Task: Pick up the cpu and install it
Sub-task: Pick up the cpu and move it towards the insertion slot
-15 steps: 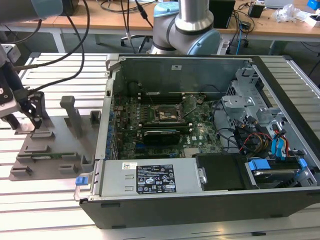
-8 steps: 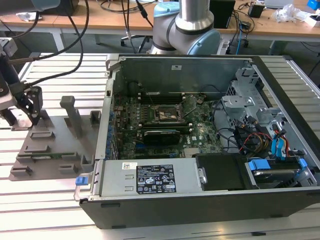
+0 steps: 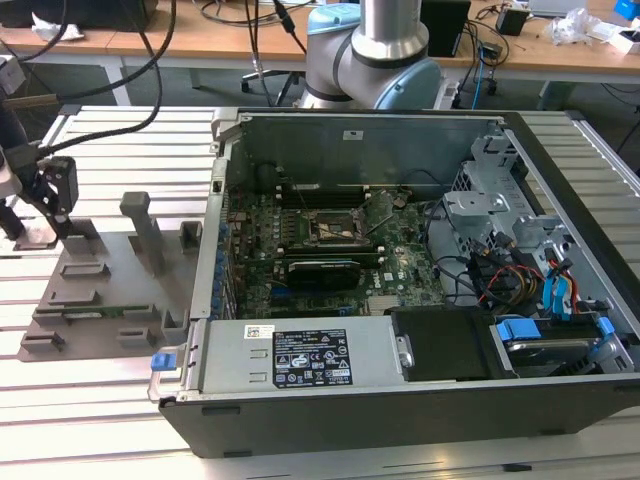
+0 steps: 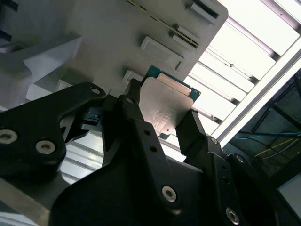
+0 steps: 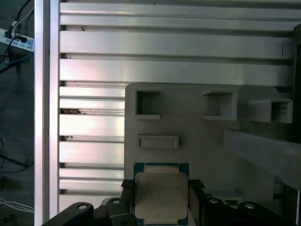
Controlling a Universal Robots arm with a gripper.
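Two fingers [image 5: 195, 188] of the end effector [image 5: 161, 189] were clamped on opposite edges of the cpu [image 5: 161, 202], probably to spare its faces (lifted, not resting). It was held above the corner of the grey holder plate [image 5: 188, 117] on the bench [image 5: 164, 70], well apart from the computer case [image 3: 400, 130].

On table [image 3: 110, 420]: plate [image 3: 100, 295] at the exterior view's left, case [image 3: 400, 415] just beside, at its right. Above plate's corner farthest from case: cpu [image 5: 161, 200] between gripper [image 4: 162, 110] fingers. In case: socket [image 3: 335, 228] behind power supply [image 3: 300, 357].
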